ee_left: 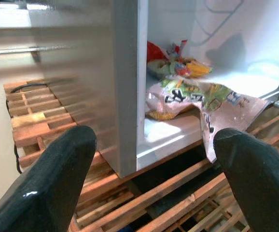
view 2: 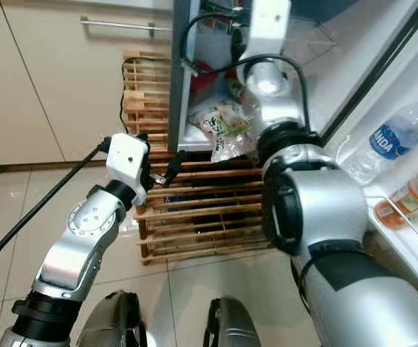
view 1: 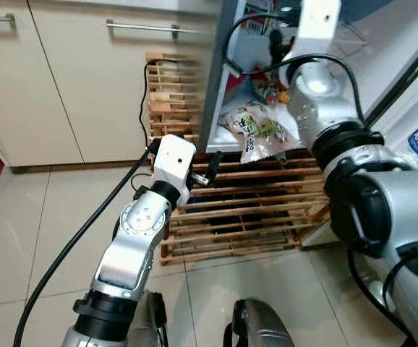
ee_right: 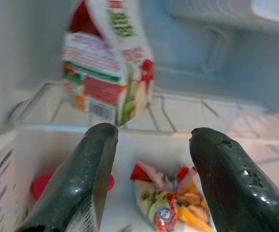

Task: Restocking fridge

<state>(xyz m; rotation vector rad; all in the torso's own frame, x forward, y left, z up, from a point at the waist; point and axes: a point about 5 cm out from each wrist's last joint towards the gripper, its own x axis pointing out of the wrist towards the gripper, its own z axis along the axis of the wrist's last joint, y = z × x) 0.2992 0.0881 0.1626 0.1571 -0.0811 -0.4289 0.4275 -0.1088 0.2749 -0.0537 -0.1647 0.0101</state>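
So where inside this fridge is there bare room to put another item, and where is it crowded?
The wire shelf lies bare beside the carton. Below, the fridge floor is crowded: a snack bag, a red item, and a large bag overhanging its front edge. Right gripper hangs open above.

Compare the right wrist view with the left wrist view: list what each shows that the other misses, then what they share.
Right wrist view alone: a red, white and green carton standing on a wire shelf, seen between the open right claw.

Left wrist view alone: the wooden pallet under the fridge, the fridge's side wall, and a pink printed bag overhanging the bottom ledge, past the open left claw.

Both: the colourful snack packet inside the fridge.
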